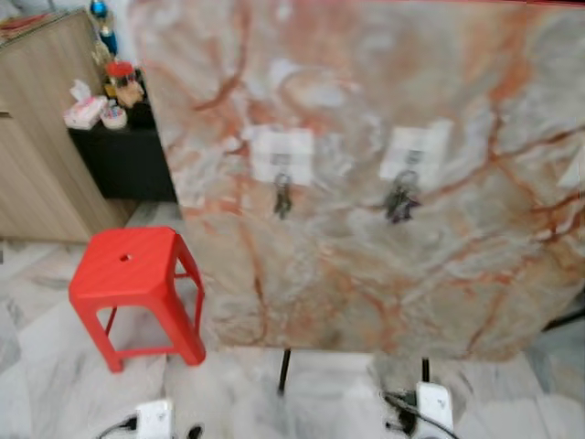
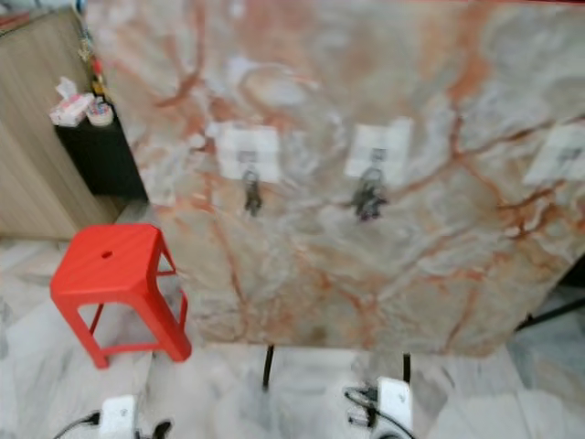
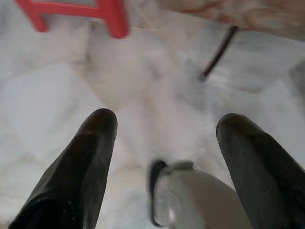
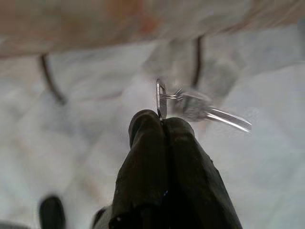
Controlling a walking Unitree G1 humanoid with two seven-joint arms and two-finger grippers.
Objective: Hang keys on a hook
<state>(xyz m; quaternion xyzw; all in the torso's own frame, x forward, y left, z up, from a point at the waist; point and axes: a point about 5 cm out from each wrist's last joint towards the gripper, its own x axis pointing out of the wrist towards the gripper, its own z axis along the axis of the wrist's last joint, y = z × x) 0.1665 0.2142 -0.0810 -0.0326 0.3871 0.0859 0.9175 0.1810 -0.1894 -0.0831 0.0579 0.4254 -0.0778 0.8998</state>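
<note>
Right wrist view: right gripper (image 4: 162, 119) pinches keys (image 4: 200, 107); left gripper (image 3: 164, 129) gapes empty. No writing legible.

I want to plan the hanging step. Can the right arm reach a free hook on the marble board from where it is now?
Probably not yet. The right claw, shut on the keys, is well above the floor. A third hook plate looks free at the marble board's right edge, with nothing visibly in the way.

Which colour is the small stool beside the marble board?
Bright red stool; the left eye view shows it best.
</note>
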